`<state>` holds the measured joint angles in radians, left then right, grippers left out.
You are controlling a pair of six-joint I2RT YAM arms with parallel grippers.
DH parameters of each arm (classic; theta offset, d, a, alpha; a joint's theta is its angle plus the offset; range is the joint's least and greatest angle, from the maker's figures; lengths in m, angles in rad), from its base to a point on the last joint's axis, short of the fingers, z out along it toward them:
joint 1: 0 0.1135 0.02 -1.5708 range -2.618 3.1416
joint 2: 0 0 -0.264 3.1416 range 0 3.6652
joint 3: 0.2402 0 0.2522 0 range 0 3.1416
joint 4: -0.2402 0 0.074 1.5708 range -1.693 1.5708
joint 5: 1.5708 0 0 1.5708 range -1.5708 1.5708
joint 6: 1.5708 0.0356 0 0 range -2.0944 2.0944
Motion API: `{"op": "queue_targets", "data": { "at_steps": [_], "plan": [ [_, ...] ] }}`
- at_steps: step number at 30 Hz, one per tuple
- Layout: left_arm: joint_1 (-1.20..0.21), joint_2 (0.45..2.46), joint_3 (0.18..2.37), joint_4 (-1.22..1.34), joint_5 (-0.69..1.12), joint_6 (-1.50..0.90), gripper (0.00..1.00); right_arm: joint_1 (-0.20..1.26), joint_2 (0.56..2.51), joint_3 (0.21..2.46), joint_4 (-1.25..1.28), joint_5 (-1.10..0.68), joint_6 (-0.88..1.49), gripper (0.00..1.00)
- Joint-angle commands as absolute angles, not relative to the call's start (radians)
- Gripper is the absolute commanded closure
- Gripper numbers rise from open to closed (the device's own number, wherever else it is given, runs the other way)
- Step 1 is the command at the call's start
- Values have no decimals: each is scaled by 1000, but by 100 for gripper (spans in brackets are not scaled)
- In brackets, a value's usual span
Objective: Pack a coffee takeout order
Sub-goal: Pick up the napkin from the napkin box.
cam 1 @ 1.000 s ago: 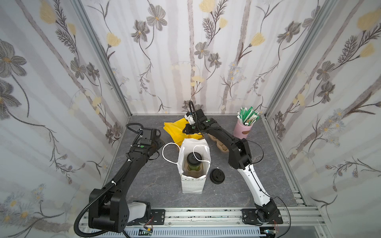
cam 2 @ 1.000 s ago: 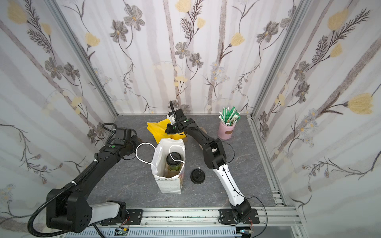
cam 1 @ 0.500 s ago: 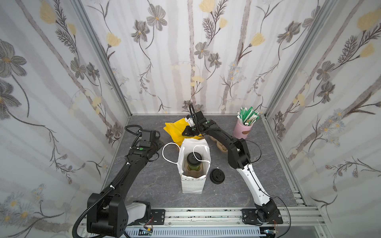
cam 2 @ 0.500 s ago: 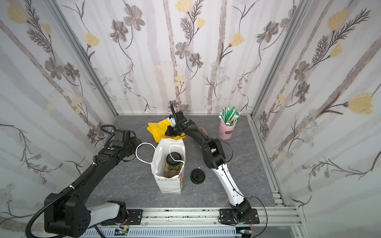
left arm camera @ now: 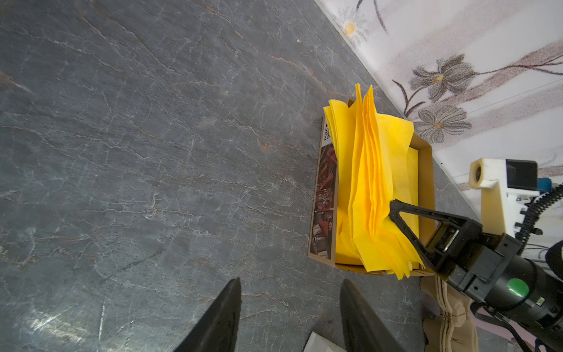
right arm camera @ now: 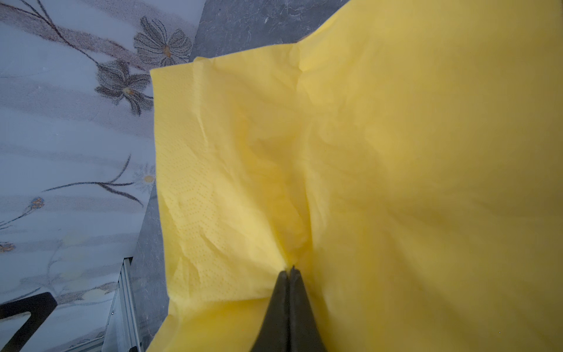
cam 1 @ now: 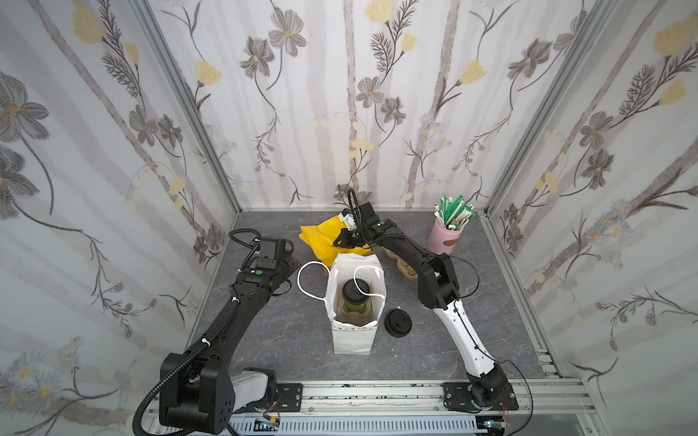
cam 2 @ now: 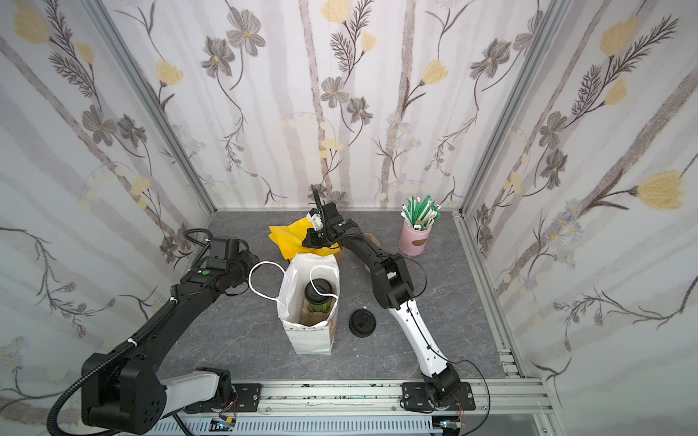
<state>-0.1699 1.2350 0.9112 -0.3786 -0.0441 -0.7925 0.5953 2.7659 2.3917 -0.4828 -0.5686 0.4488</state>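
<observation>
Napkin [right arm camera: 243, 183] between right pincer [right arm camera: 290, 269] tips

I see the green cup [cam 1: 355, 307], black lid [cam 1: 354, 291] on, upright inside the white bag [cam 1: 351, 339]. The yellow napkin [left arm camera: 368, 183] stands crumpled above its cardboard box [left arm camera: 324, 195], pinched in my right pincer [right arm camera: 290, 269].

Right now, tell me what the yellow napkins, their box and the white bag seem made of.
Yellow napkins: thin tissue paper, matte; dotted embossing and soft creases show. Box: brown cardboard, plain inside, printed picture outside. White bag: probably paper, matte, standing with crisp folds.
</observation>
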Motion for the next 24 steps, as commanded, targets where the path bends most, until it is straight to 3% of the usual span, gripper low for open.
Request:
{"op": "queue_targets", "data": {
  "at_steps": [1, 24],
  "plan": [
    [-169, 1230, 909, -357, -64, -802, 45, 603, 2703, 2391, -421, -542, 410, 100],
    [-169, 1203, 917, -357, -89, -817, 45, 605, 2559, 2276, -294, -495, 389, 100]
  ]
}}
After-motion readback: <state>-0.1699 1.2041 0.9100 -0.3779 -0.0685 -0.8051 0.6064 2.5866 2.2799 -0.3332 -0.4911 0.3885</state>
